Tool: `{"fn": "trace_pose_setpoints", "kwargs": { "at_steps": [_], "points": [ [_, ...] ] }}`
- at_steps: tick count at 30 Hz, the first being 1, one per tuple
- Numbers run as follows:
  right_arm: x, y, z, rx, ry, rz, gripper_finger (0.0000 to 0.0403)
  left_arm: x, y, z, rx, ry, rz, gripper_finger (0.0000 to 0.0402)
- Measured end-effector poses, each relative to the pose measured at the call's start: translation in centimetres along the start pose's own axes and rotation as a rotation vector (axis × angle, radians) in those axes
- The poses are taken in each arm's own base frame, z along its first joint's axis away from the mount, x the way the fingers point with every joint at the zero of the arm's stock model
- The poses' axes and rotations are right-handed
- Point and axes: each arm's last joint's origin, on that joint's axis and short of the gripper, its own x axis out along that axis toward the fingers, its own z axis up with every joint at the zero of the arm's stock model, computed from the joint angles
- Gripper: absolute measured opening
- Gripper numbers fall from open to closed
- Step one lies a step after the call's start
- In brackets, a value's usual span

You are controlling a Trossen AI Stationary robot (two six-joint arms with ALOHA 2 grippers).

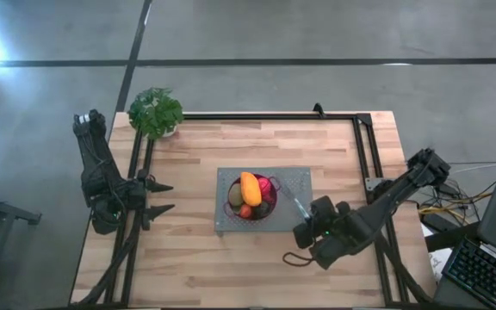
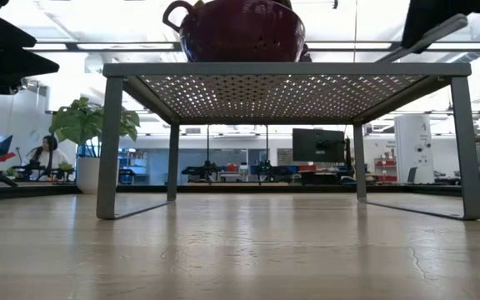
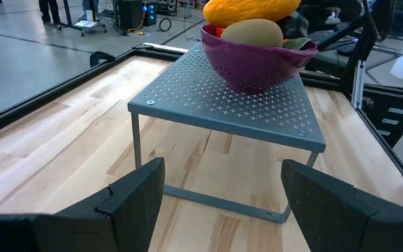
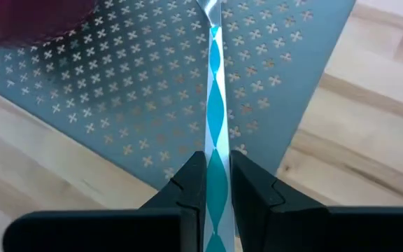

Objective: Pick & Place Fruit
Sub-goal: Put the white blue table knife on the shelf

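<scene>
On wooden table (image 1: 196, 258), perforated rack (image 1: 295, 185).

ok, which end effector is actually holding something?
The right end effector, shut on the slim teal-patterned knife over the perforated grey stand. The left end effector is open, empty.

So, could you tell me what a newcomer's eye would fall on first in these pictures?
Probably the purple colander heaped with toy fruit, standing on the perforated grey rack at the middle of the wooden table. Next, the right gripper, over the rack's right end, shut on a slim knife with a teal pattern. The left gripper waits open at the table's left side.
</scene>
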Motion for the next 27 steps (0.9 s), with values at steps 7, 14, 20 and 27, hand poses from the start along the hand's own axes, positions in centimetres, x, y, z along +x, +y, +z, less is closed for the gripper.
{"fn": "trace_pose_setpoints", "kwargs": {
  "at_steps": [7, 14, 20, 27],
  "points": [
    [1.5, 0.7, 0.0, 0.098, -0.015, -0.032, 0.0037, 0.0, 0.0, 0.0, 0.001, 0.0, 0.0, 0.0291],
    [3.0, 1.4, -0.3, 0.2, -0.069, -0.056, 0.0037, 0.0, 0.0, -0.1, 0.005, 0.001, 0.001, 0.0291],
    [3.9, 2.1, -0.8, 0.28, -0.107, -0.031, 0.0041, 0.2, 0.1, -0.6, 0.021, 0.004, 0.006, 0.0291],
    [4.3, 2.7, -0.9, 0.332, -0.133, 0.019, 0.0039, 0.4, 0.5, -1.9, 0.065, 0.013, 0.018, 0.0291]
  ]
}}
